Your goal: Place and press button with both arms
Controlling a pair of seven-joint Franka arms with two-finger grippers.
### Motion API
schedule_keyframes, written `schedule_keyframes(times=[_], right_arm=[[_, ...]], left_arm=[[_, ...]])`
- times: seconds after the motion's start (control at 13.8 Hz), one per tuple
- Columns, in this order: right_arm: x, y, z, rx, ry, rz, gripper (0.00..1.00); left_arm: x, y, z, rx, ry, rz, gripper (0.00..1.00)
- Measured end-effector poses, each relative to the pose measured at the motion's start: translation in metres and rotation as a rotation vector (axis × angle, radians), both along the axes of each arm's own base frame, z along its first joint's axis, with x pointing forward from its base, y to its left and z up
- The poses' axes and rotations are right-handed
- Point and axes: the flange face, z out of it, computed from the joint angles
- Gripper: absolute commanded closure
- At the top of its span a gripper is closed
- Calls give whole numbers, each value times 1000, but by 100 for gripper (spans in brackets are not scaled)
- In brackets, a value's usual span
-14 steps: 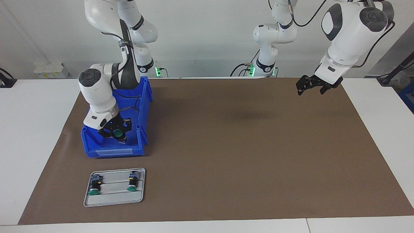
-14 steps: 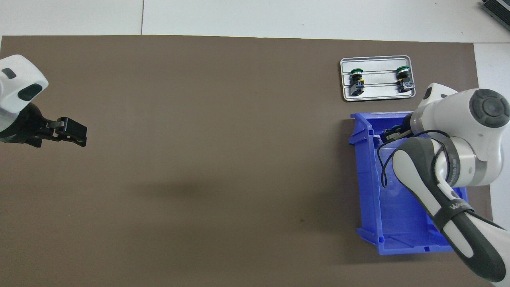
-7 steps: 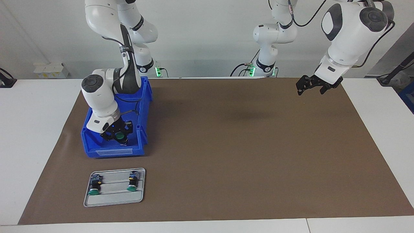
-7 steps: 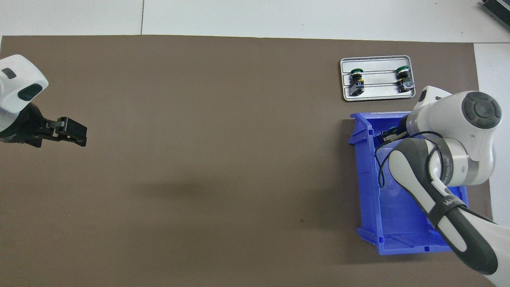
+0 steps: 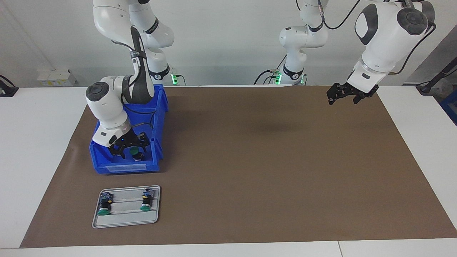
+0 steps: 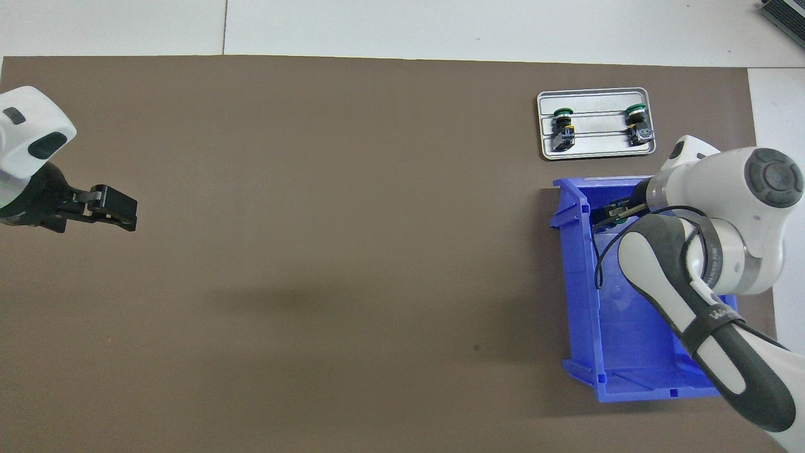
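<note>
1. Button (image 5: 135, 151), with its round green cap up, sits inside the blue bin (image 5: 159, 117), at the end of the bin farthest from the robots.
2. We see the right gripper (image 5: 129, 149) down inside that bin, right at the button; its fingers are spread apart on either side of the green cap and do not clamp it.
3. From overhead, the right arm (image 6: 710, 251) covers most of the bin's interior, and only a sliver of the gripper and the green cap shows at the bin's end farthest from us.
4. We find the grey tray (image 5: 125, 221) on the brown mat (image 5: 267, 160), farther from the robots than the bin and near it, toward the right arm's end of the table.
5. Two more green-capped buttons lie on their sides on the tray, one (image 5: 104, 207) toward the right arm's end and one (image 5: 145, 203) beside it, well apart, caps pointing away from the robots.
6. We see the left gripper (image 5: 342, 97) hanging in the air over the mat near the middle of its edge at the left arm's end; its jaws stand open and hold nothing, and the left arm (image 5: 385, 35) waits.
</note>
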Motion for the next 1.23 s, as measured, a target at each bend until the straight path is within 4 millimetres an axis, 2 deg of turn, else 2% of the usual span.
schedule_keyframes(times=[0.22,0.44,0.58,1.02,1.23], right_arm=[[-9,3,33,20,4,-172,6],[-22,7,79,33,2,-281,4],[-30,7,116,35,19,-317,3],[-28,-5,242,12,19,-364,3],[-28,-2,288,-2,15,-381,3]], left_arm=[[0,0,0,0,0,0,0],[0,0,0,0,0,0,0],[0,0,0,0,0,0,0],[0,0,0,0,0,0,0],[0,0,0,0,0,0,0]])
